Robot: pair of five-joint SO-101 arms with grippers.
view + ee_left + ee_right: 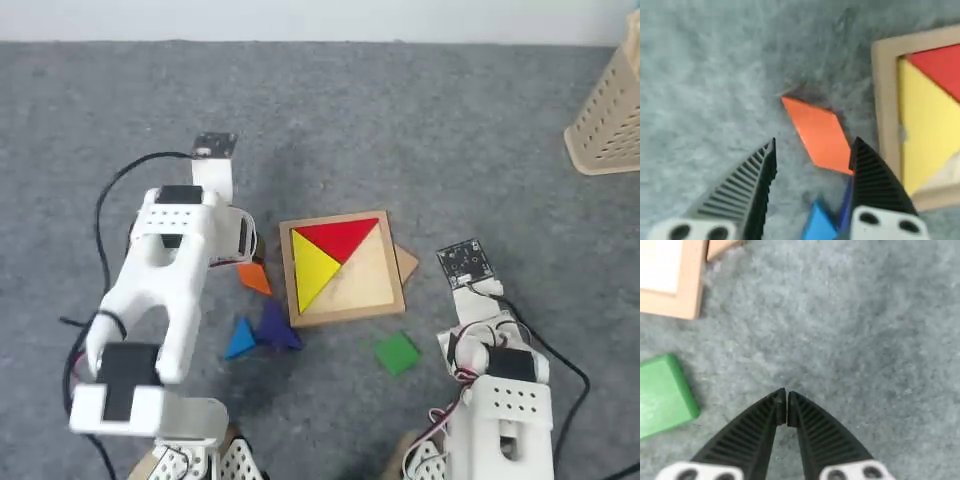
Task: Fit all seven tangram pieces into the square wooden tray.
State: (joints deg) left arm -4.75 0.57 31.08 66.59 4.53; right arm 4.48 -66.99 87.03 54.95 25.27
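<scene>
The square wooden tray point(288, 275) lies mid-table with a red triangle point(335, 238) and a yellow triangle point(312, 268) inside. An orange parallelogram point(818, 134) lies on the carpet just left of the tray, also seen as the orange piece point(254, 278). My left gripper point(812, 152) hangs open above it, fingers either side of its near end. A blue triangle point(239, 340) and a purple triangle point(276, 327) lie below the tray's left corner. A green square point(397, 353) sits right of them. My right gripper point(786, 399) is shut, empty, beside the green square point(662, 395).
A tan piece point(405, 262) pokes out from under the tray's right edge. A perforated wooden stand point(611, 105) is at the far right. Grey carpet covers the table, with open room behind the tray and to its right.
</scene>
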